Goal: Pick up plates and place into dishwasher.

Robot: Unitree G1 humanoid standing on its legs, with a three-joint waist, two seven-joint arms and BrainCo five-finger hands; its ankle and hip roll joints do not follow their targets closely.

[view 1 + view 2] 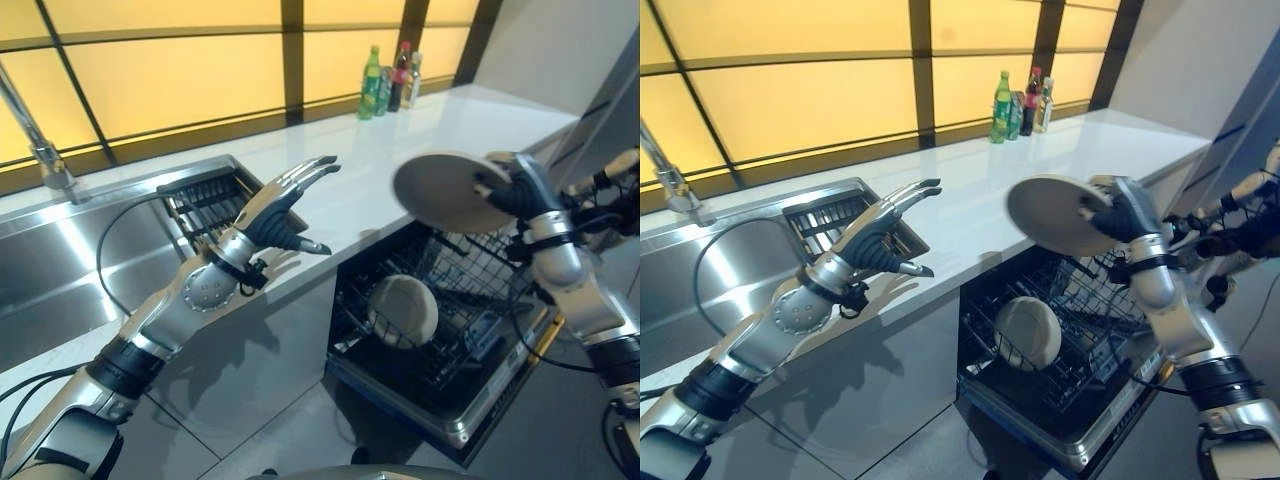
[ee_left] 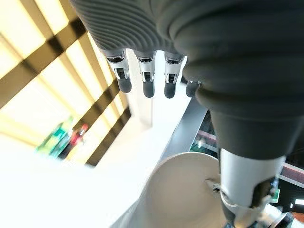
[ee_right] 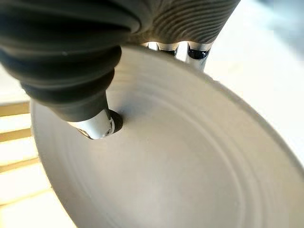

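A: What's the room like?

B: A kitchen. A long white countertop [image 1: 400, 150] runs under a row of glowing amber window panels [image 1: 170, 70] set in dark frames. On the robot's left a stainless steel sink [image 1: 60, 270] is sunk into the counter, with a tap [image 1: 45, 160] at its back and a dark dish rack [image 1: 215, 200] at its near end. A cluster of bottles [image 1: 388, 82], one green and one red-capped, stands at the far end against the window. Below the counter the dishwasher [image 1: 450, 420] is open, its wire rack [image 1: 470, 290] pulled out.

A: Where are the plates?

B: One plate [image 1: 403, 311] stands on edge in the rack. The other plate [image 1: 450, 190] is held above the dishwasher by the right hand [image 1: 510, 190], tilted, thumb on one face and fingers curled behind its rim.

A: And the left hand?

B: The left hand [image 1: 275, 210] is raised over the counter near the sink, fingers straight and spread, holding nothing.

A: Do the wrist cameras add anything?

B: The right wrist view shows the thumb [image 3: 97, 126] pressing on the plate's ringed surface. The left wrist view looks past its straight fingers [image 2: 147, 78] at the held plate and the bottles.

A: Any readable writing?

B: None; the bottle labels are too small.
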